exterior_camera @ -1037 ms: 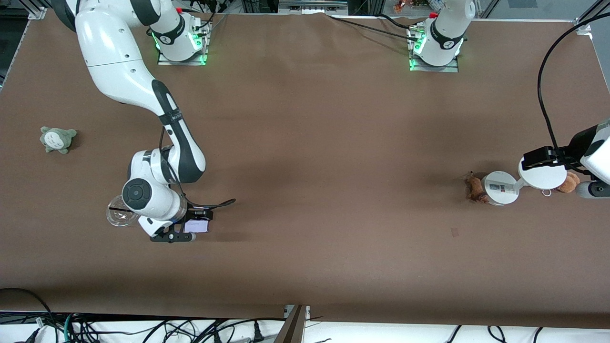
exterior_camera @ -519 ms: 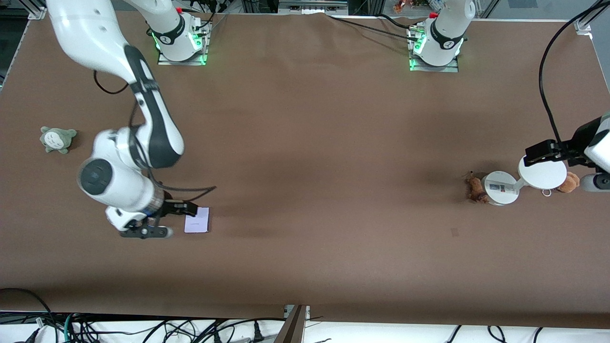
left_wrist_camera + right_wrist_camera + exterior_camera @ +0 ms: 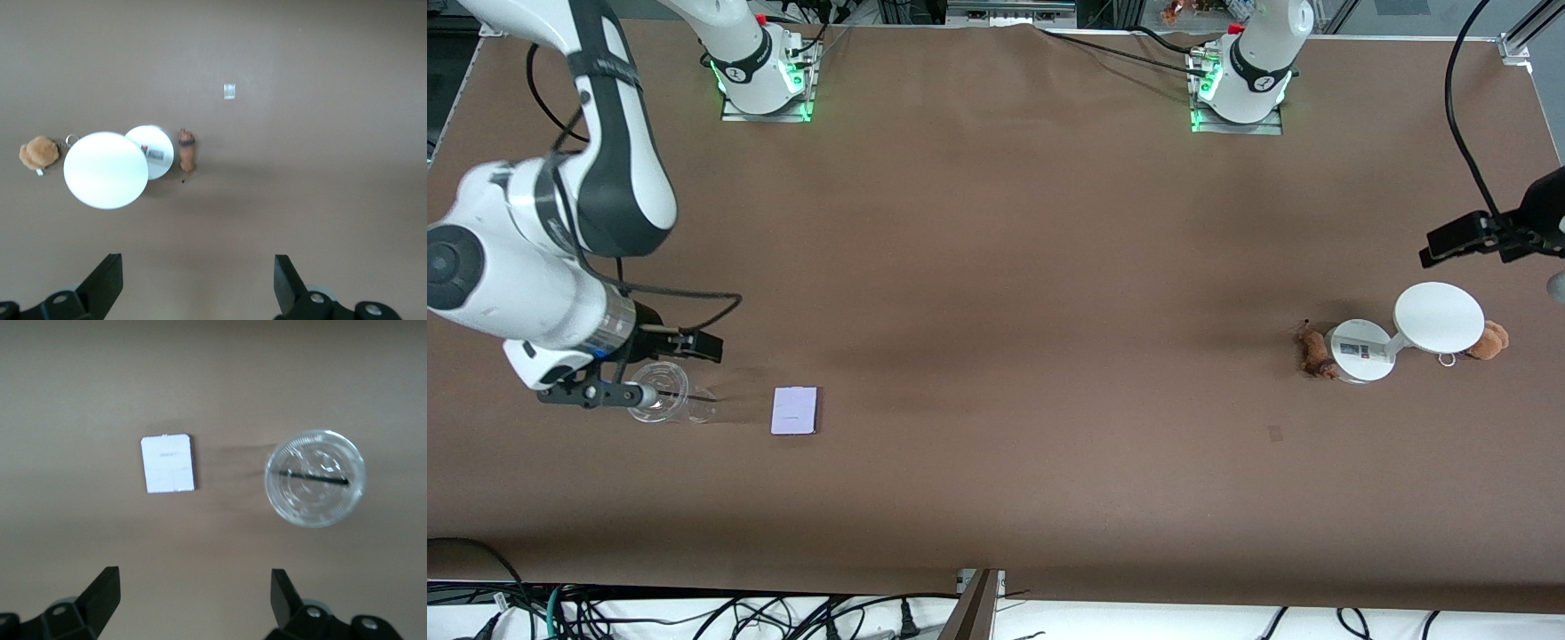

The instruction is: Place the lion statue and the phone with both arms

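The phone (image 3: 794, 411) lies flat on the brown table, toward the right arm's end; it also shows in the right wrist view (image 3: 169, 463). My right gripper (image 3: 193, 587) is open and empty. It hangs in the air over the clear cup (image 3: 656, 391), apart from the phone. The lion statue (image 3: 1312, 353) lies on the table toward the left arm's end, against a white round-based stand (image 3: 1360, 351); it also shows in the left wrist view (image 3: 186, 149). My left gripper (image 3: 197, 267) is open and empty, high above the table, at the front view's edge.
The clear cup (image 3: 315, 478) holds a dark straw. The stand carries a white disc (image 3: 1439, 317). An orange-brown plush bear (image 3: 1489, 340) with a metal ring lies beside the disc. A small pale mark (image 3: 1276, 433) is on the table nearer the camera than the lion.
My right gripper has risen and drawn away from the phone toward the right arm's end, leaving the phone uncovered on the table. My left gripper has lifted away from the white disc.
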